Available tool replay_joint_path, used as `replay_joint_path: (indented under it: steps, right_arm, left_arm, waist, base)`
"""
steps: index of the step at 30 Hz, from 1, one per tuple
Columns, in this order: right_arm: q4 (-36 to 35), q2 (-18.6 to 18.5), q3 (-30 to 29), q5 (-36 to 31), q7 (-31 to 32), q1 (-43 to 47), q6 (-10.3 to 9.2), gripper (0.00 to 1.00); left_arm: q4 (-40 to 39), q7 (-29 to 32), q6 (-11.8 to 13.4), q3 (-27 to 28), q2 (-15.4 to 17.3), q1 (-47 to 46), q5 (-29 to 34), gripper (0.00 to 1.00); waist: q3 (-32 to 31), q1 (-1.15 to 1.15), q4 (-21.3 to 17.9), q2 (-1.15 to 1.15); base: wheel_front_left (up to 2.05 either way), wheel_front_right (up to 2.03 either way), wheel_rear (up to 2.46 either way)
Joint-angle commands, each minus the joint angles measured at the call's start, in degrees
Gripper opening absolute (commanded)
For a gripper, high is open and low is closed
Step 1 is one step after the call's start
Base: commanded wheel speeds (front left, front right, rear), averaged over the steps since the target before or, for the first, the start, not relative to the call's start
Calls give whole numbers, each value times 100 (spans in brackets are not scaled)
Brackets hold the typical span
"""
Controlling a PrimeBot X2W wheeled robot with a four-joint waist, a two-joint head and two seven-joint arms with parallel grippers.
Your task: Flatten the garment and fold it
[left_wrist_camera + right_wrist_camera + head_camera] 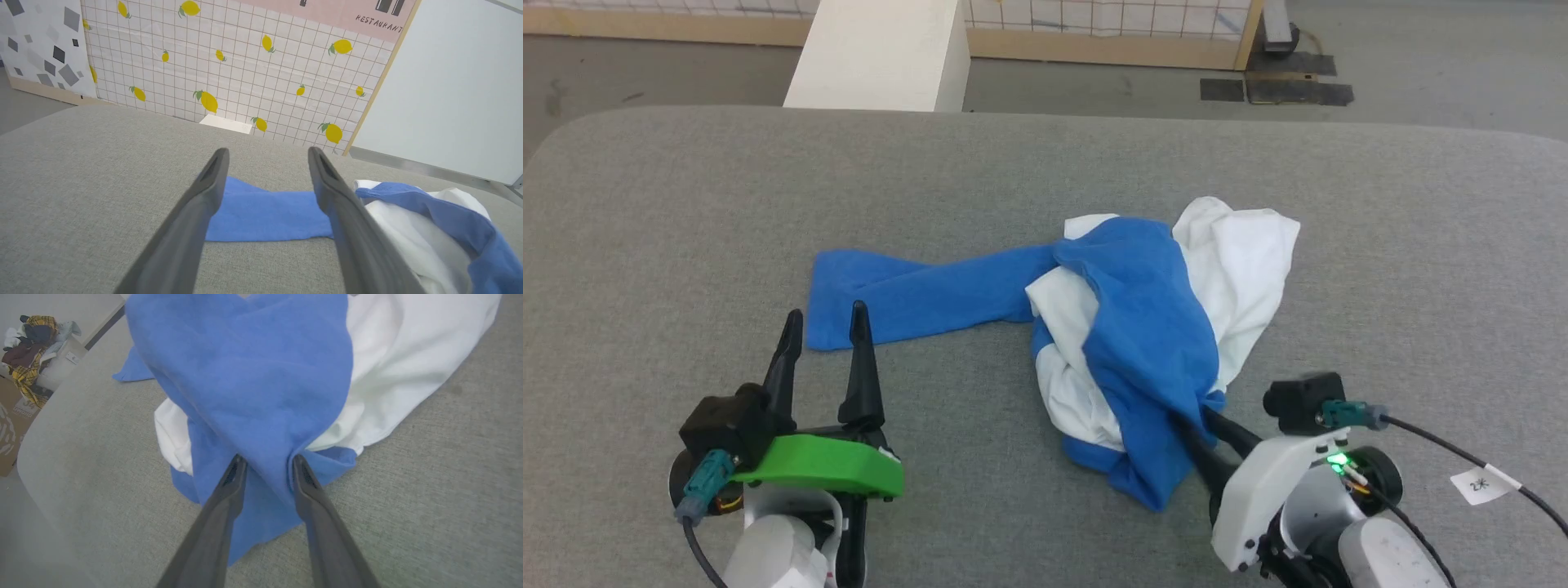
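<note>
Garment (1143, 327) is lying crumpled right of centre on the grey surface (686, 204), with one blue sleeve (915, 294) stretching toward the left edge. Left hand (825, 312) is standing open by the near edge. Right hand (1205, 433) is reaching into the heap's near side.

Left wrist view: left hand (267, 151) is gaping wide, and the sleeve (265, 212) is lying beyond its fingertips.

Right wrist view: right hand (267, 457) is closing on a blue fold of the garment (253, 375).

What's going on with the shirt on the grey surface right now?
The garment lies crumpled on the grey surface, one blue sleeve stretched toward the robot's left. The right end effector is closing on a blue fold at its near edge. The left end effector is open near the sleeve's end. Nothing is flattened yet.
</note>
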Motion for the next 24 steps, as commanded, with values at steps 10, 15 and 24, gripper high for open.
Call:
replay_joint_path:
  steps: [10, 15, 24]
  right_arm:
    - [-907, -6, -843, 292, -1886, -134, -8, 0]
    - [-950, -6, -2213, 165, -2252, 174, -8, 0]
    - [233, -6, -4469, -330, -1148, 467, -8, 0]
  left_arm:
    - [222, -25, -350, 477, -280, 145, 324, 100]
    - [263, -26, -432, 569, -331, 202, 410, 100]
    - [410, -26, -526, 586, -375, 259, 453, 100]
  waist:
    - [-168, 0, -119, 0]
    - [-293, 0, -230, 0]
    - [-423, 0, -395, 0]
  base:
    - [0, 0, 0]
    - [0, 0, 0]
    - [0, 0, 0]
